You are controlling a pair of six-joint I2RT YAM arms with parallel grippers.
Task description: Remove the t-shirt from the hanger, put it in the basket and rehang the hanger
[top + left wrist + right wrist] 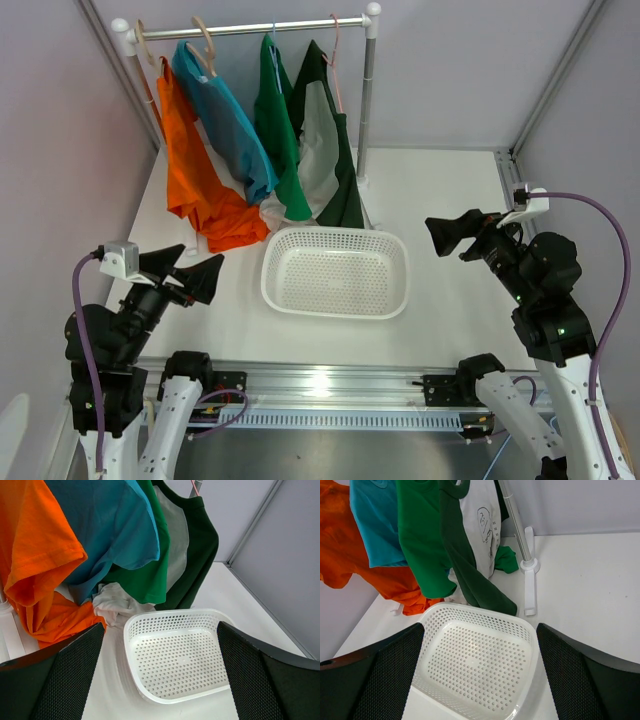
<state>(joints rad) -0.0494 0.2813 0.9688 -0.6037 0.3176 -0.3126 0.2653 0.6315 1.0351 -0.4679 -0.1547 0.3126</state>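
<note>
No part of the task is judged done. On the table (450, 190), the rail (250, 27) at 12 o'clock is hung with the orange t-shirt (190, 170), blue t-shirt (228, 125), green t-shirt (272, 110) and dark green t-shirt (350, 195), each on its hanger. The basket (335, 231) is set at centre. The left hand (200, 262) at 8 o'clock and right hand (440, 238) at 3 o'clock are spread wide, released; nothing is held or touched.
</note>
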